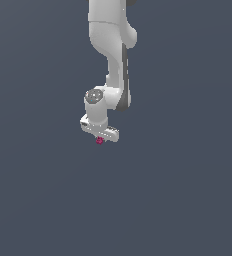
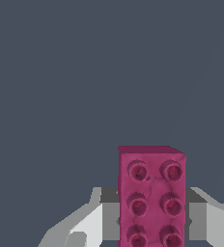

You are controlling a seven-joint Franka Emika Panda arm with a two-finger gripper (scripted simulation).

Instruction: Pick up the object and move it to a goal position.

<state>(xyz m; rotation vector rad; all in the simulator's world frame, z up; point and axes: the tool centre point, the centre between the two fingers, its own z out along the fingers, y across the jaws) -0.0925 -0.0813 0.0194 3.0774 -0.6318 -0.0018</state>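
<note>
The object is a magenta-pink oblong block with round studs on its face. In the wrist view it stands between the two white fingers, and the grey pads are close to both of its long sides. In the exterior view the same object shows as a tiny pink speck poking out beneath the white gripper, which hangs from the arm and points downward. The gripper is open around the block. The block's lower end is cut off by the wrist picture's edge.
A plain dark blue-grey surface fills both views with no other objects or edges visible. The white arm comes down from above in the exterior view.
</note>
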